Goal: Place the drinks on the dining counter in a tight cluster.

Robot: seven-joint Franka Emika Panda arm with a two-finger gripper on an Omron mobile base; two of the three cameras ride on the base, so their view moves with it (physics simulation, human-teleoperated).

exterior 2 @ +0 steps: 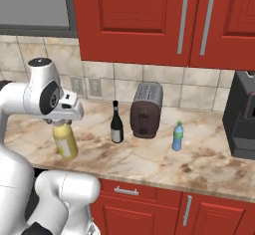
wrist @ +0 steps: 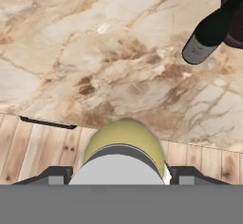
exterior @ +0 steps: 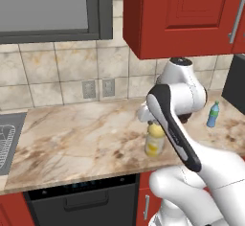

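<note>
My gripper is shut on the neck of the yellow juice bottle. The bottle hangs slightly tilted near the front edge of the marble worktop. The dark wine bottle stands further back on the worktop, beside the toaster. The small blue water bottle with its green cap stands to the right of the toaster. The dining counter is out of view.
A dark toaster stands against the tiled wall, with a black coffee machine at the far right. A sink is sunk into the worktop's left end. Red cabinets hang overhead and a dishwasher sits below.
</note>
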